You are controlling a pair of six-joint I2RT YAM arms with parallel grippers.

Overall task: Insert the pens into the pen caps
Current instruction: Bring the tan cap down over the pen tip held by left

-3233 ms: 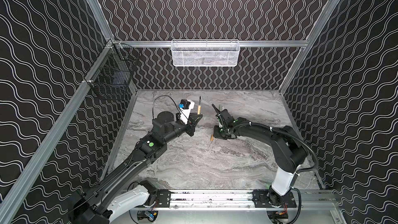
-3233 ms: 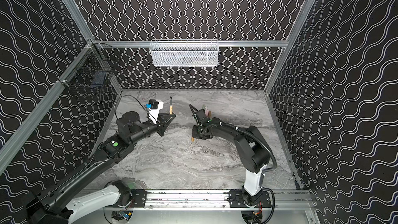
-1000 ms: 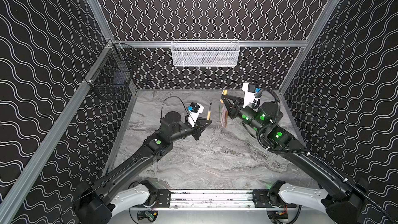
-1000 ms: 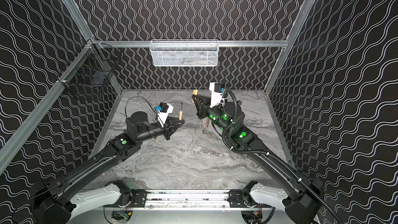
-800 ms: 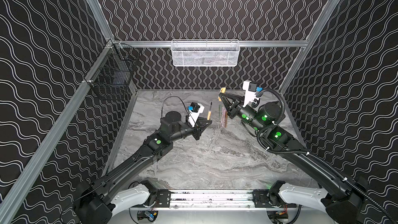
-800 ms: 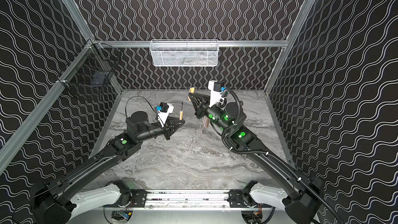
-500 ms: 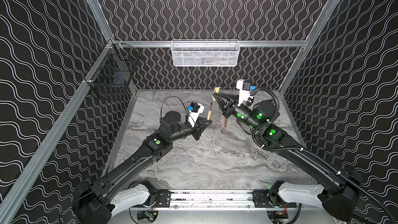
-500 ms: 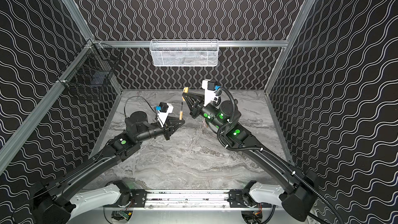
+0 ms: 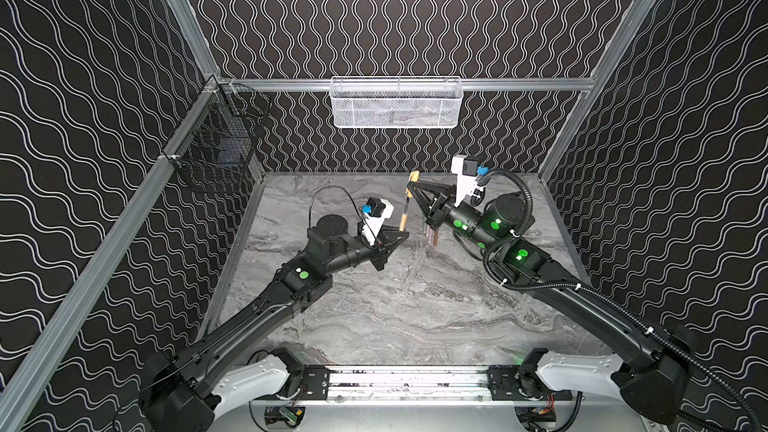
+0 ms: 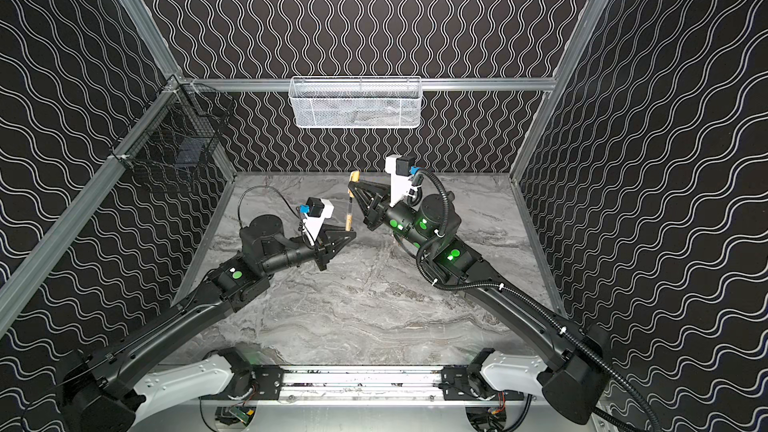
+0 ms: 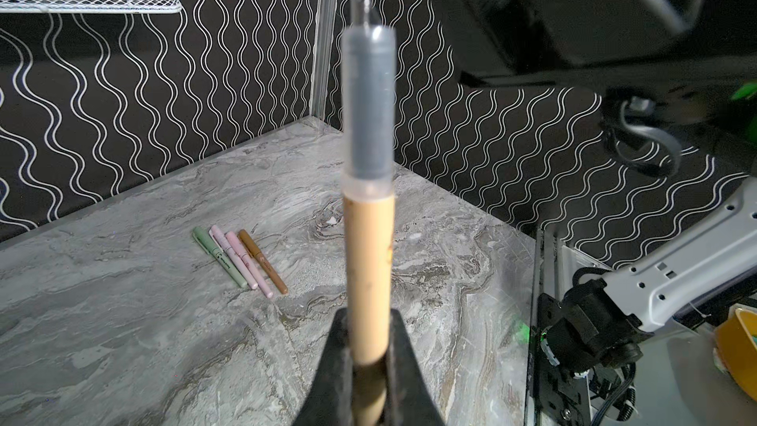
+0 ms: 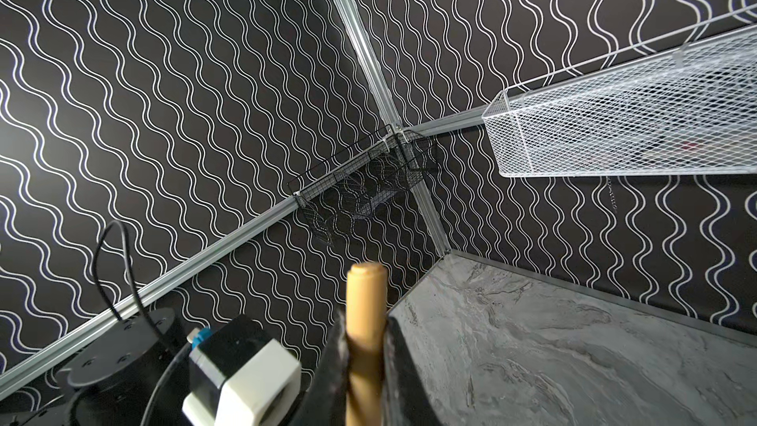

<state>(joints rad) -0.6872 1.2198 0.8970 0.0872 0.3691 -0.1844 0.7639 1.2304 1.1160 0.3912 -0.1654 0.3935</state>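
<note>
1. The tan pen (image 11: 368, 260) stands upright above the table (image 9: 374, 305), dark tip up, clamped in the left gripper (image 9: 402, 234).
2. The tan cap (image 12: 366, 301) hangs just above its tip, pinched by the right gripper (image 9: 412, 189).
3. If the two are off-line, the tip could strike the cap's rim and the pen could slip.

Held: one tan pen (image 11: 368, 260), upright, with the grey see-through grip section and thin dark tip uppermost. Its lower barrel is pinched in the left gripper (image 11: 368, 346).

A tan cap (image 12: 365, 309), short and round-ended, is pinched in the right gripper (image 12: 364, 336). In both top views it sits just above the pen's tip; contact unclear.

Lying on the table (image 11: 123, 321): four capped pens (image 11: 241, 260), one green, two pink, one brown, side by side.
</note>
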